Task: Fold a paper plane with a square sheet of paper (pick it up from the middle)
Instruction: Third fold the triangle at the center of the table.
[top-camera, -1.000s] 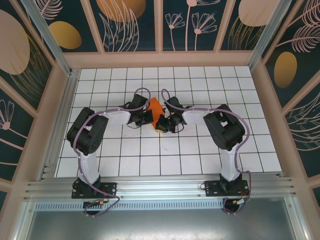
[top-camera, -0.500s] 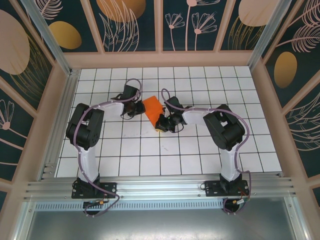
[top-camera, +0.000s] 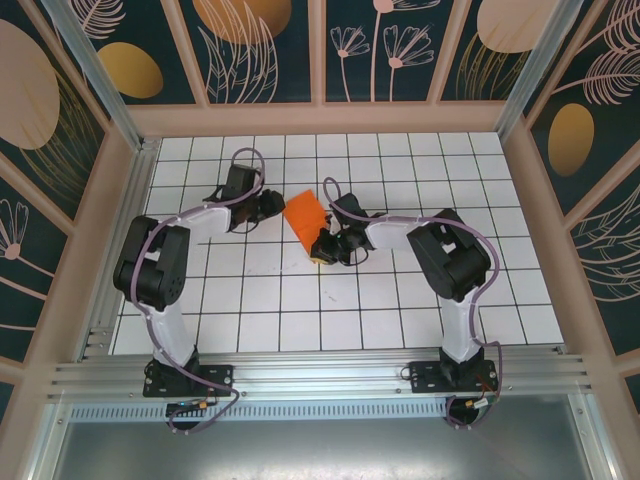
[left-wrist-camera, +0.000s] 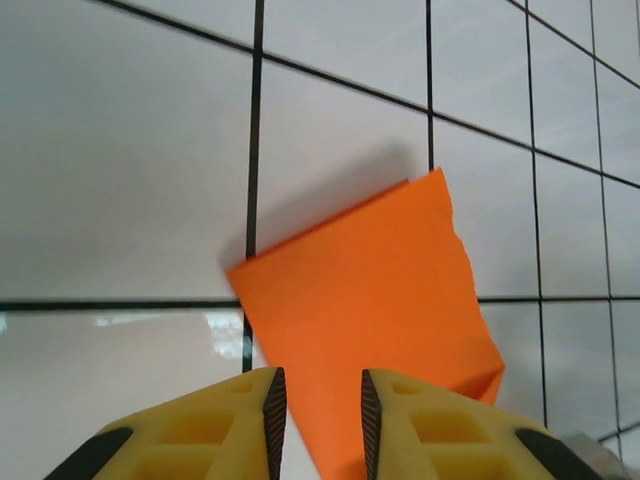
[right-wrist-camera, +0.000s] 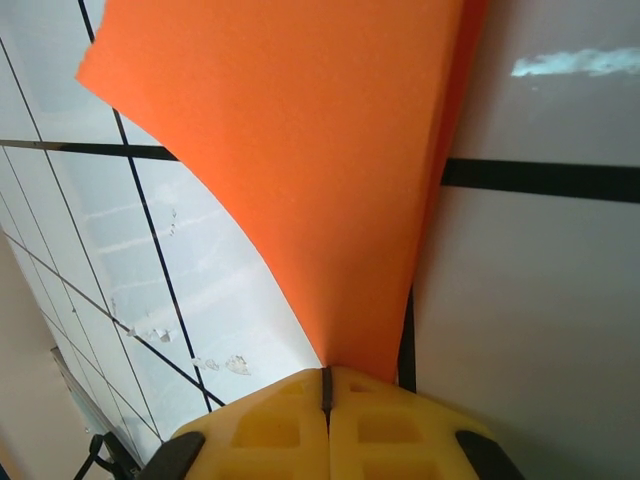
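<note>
Above the middle of the white gridded table (top-camera: 400, 300), as the top camera shows it, we find the square sheet of paper (top-camera: 305, 212). It is bright orange, folded to a smaller creased shape, and stands tilted between the two arms. Its near lower end sits in the right gripper (top-camera: 322, 246). From the right wrist we see the two yellow fingers (right-wrist-camera: 260, 430) pressed together with no gap. They pinch the sheet's narrow lower edge, and the sheet fans out and curves away from them over the black grid lines. We place the left gripper (top-camera: 271, 205) just beside the sheet's left edge, apart from it in the top view. From the left wrist its yellow fingertips (left-wrist-camera: 268, 395) stand parted, with a clear gap between them. The orange sheet lies beyond that gap, and we cannot tell whether the pads touch it. A folded corner shows at the sheet's lower right in that view.
</note>
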